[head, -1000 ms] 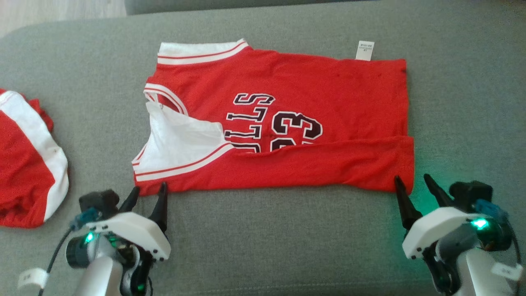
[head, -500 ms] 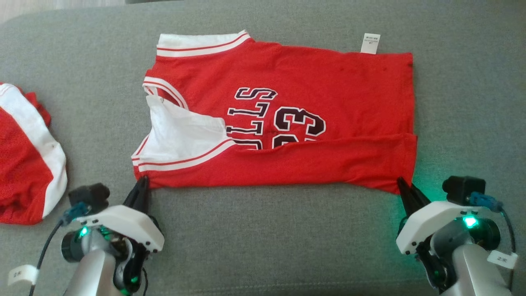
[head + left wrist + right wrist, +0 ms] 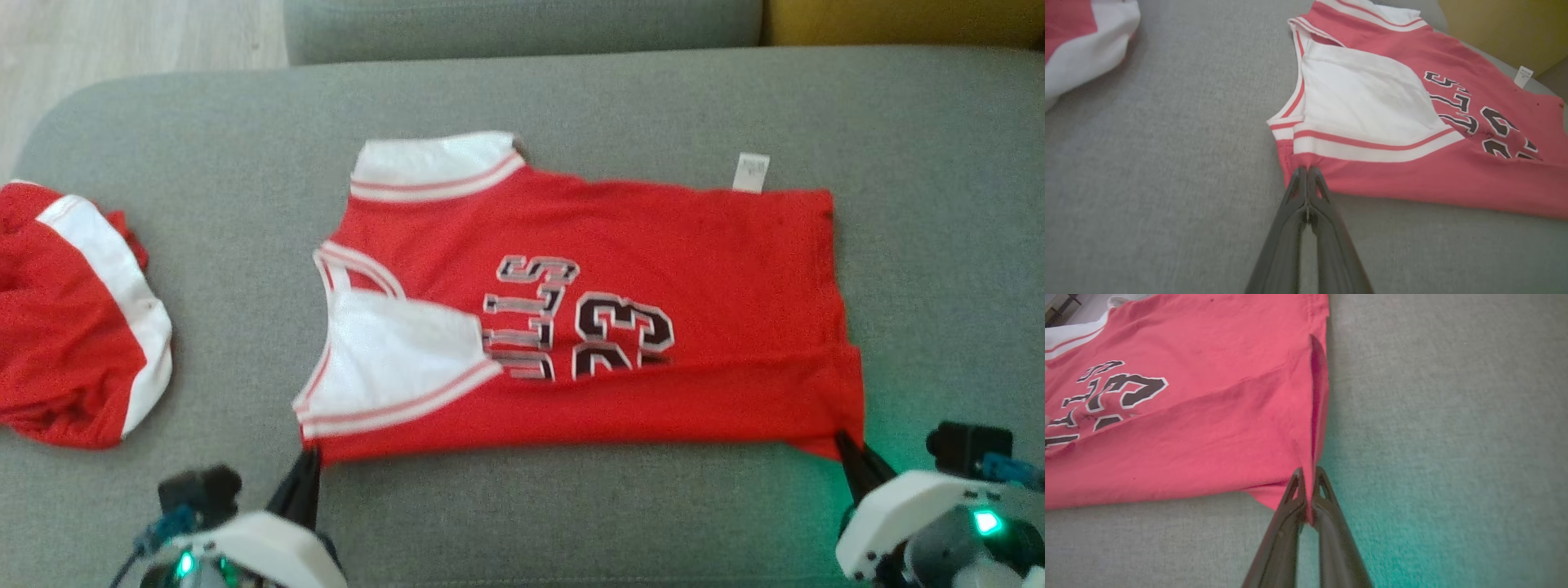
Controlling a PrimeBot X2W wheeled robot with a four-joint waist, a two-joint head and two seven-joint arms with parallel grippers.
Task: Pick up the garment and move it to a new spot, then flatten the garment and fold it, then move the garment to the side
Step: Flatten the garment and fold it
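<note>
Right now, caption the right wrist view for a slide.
Right hand pinching the red jersey's hem corner on grey cushion.

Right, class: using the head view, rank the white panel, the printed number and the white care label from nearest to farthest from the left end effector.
1. The white panel, just beyond the left end effector, at the left end of the jersey.
2. The printed number, mid-jersey, further right.
3. The white care label, far edge, right end.

The jersey (image 3: 653,245) is soft, matt red cloth with smooth white trim. The couch (image 3: 571,506) is coarse grey woven fabric. The left gripper (image 3: 1306,169) has matt dark fingers (image 3: 1286,232), probably plastic, and a smooth white shell (image 3: 269,547).
</note>
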